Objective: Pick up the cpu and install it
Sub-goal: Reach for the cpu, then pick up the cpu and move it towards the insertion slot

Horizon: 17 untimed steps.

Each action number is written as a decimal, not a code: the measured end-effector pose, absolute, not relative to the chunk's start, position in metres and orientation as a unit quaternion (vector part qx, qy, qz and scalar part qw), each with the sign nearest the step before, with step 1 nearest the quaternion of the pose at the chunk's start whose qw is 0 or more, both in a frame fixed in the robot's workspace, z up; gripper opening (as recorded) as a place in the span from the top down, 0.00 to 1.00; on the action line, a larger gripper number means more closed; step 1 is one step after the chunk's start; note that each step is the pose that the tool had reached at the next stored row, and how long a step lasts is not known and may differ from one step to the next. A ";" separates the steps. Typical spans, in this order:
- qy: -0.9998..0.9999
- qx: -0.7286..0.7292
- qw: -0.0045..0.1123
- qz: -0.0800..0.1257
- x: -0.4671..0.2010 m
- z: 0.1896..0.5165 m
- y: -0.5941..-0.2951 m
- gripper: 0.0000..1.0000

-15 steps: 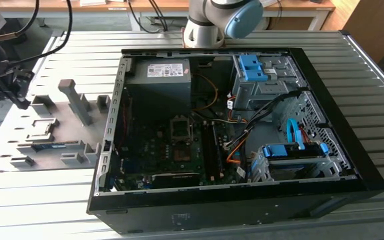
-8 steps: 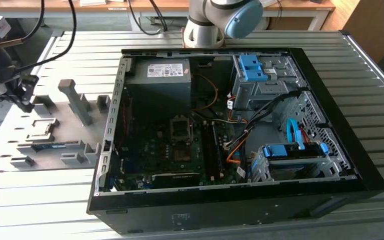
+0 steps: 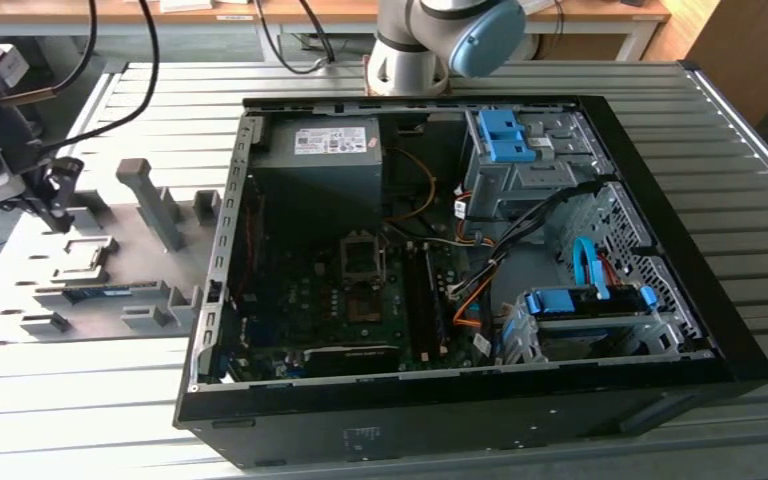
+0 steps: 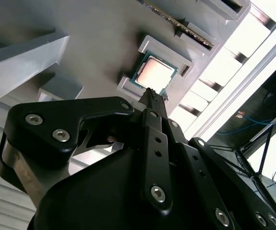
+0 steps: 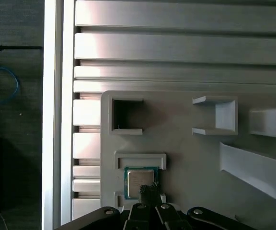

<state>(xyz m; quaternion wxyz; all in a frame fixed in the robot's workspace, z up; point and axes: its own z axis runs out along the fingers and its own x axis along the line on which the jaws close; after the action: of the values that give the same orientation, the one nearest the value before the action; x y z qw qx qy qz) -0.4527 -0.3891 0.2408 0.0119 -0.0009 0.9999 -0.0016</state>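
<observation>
In the exterior view you see the open computer case (image 3: pixel 664 190) lying on the slatted metal table (image 3: pixel 64 410). The grey fixture tray (image 3: pixel 141 267) sits beside it on the exterior view's left. The gripper (image 3: pixel 59 222) hangs over that tray, well apart from the case.

In the second wrist view, the cpu (image 4: pixel 156 73) lies flat in a square nest of the tray with its silver face up. The gripper (image 4: pixel 150 92) points at it, its tip just over the chip's near edge. You cannot tell whether they touch.

In the first wrist view, the cpu (image 5: pixel 139 181) sits in the same nest near the tray's edge. The gripper (image 5: pixel 149 190) covers one corner of it. Its fingertips are drawn together with no gap showing, and they hold nothing.
</observation>
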 end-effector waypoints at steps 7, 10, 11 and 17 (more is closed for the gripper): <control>1.000 -0.003 0.012 -0.003 -0.456 0.230 -0.389 0.90; 1.000 -0.003 0.012 -0.003 -0.456 0.229 -0.389 0.90; 1.000 -0.003 0.012 -0.003 -0.456 0.229 -0.389 0.90; 1.000 -0.003 0.012 -0.003 -0.456 0.229 -0.389 0.90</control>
<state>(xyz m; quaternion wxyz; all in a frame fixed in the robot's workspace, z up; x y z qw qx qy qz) -0.4556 -0.3888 0.2286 0.0118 -0.0028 0.9999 -0.0030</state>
